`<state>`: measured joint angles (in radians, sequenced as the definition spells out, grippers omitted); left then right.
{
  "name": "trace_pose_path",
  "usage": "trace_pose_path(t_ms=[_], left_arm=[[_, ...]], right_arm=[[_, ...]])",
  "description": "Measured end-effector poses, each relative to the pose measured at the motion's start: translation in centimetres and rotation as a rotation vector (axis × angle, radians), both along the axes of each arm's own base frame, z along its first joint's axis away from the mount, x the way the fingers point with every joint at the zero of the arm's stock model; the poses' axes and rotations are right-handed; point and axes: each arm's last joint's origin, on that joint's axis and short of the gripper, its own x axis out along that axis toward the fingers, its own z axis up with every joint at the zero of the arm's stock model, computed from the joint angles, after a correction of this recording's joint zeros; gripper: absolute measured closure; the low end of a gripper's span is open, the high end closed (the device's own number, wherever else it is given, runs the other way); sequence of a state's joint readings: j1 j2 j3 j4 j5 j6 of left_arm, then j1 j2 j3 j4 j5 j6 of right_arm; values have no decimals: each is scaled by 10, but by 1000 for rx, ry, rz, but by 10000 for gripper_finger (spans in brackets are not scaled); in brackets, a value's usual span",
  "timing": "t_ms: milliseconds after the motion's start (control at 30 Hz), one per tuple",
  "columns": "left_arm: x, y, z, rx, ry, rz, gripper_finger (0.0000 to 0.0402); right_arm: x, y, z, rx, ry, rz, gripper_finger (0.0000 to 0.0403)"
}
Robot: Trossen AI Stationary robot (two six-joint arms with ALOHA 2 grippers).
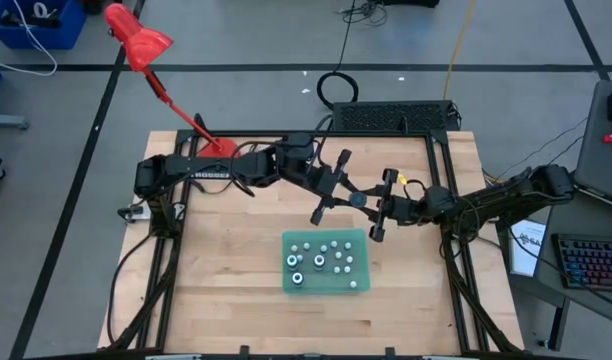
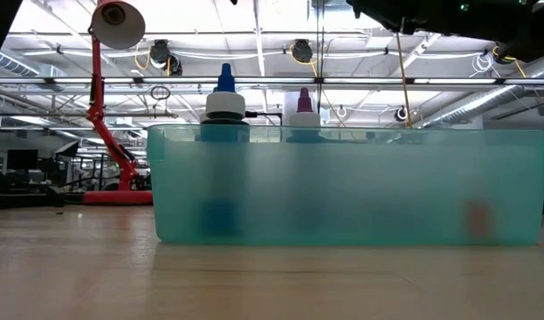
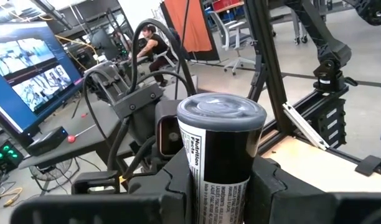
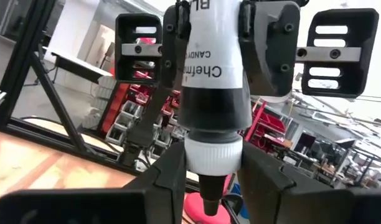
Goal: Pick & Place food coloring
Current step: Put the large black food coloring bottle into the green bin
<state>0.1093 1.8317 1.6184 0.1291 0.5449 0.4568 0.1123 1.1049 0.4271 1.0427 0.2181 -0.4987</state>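
A green see-through tray (image 1: 358, 240) lies on the table's middle with several small food coloring bottles standing in it. In the low view (image 2: 343, 187) a blue tip (image 2: 226, 82) and a purple tip (image 2: 304, 98) rise above its rim. One bottle (image 4: 212, 81), with a white label, dark contents, a white cap and a dark tip, is up in the air just beyond the tray's far edge (image 1: 359, 198). My left gripper (image 1: 350, 194) and my right gripper (image 1: 372, 204) meet at it, and both are shut on it. My left gripper pinches the bottle's labelled body (image 3: 218, 168) between its two fingers (image 3: 178, 180). It comes level from the table's left, its fingers across the bottle. The bottle is clear of the table, with its flat base (image 3: 221, 111) up and its tip down. My right gripper has its two fingers (image 4: 165, 180) on either side of the white cap (image 4: 213, 154), below the left gripper's fingers (image 4: 265, 43). It comes level from the table's right, across the bottle. The dark tip (image 4: 210, 202) points down past the fingers.
A red desk lamp (image 1: 146, 50) stands with its base (image 1: 221, 148) at the table's far left corner. Black frame rails (image 1: 441, 230) run along the table's sides. A keyboard (image 1: 591, 262) lies off the table to the right. Bare wood (image 1: 226, 290) lies around the tray.
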Motion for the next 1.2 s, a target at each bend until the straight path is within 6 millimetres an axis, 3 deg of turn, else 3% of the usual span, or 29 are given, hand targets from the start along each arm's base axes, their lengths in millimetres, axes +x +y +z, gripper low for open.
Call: trace_pose_path(t_ms=[200,367,467,633,767,867,1033,1200], left_arm=[[-2,0,1,-44,35,33,307],[-18,1,16,-78,82,147,213],[-33,2,34,-76,84,245,168],[-49,4,35,-105,210,399,131],[-56,3,29,-172,332,487,127],[-53,1,11,-175,456,504,133],[-39,-18,-11,-130,540,424,157],[-32,-40,-27,-70,590,269,183]], right_arm=[[0,-1,-6,18,97,-38,300],[2,3,-2,89,303,-92,300],[3,10,-3,86,533,-121,300],[6,20,30,213,710,-135,300],[9,26,48,312,881,-176,300],[13,27,62,378,976,-245,300],[29,29,51,470,1233,-282,300],[37,34,27,493,1395,-354,300]])
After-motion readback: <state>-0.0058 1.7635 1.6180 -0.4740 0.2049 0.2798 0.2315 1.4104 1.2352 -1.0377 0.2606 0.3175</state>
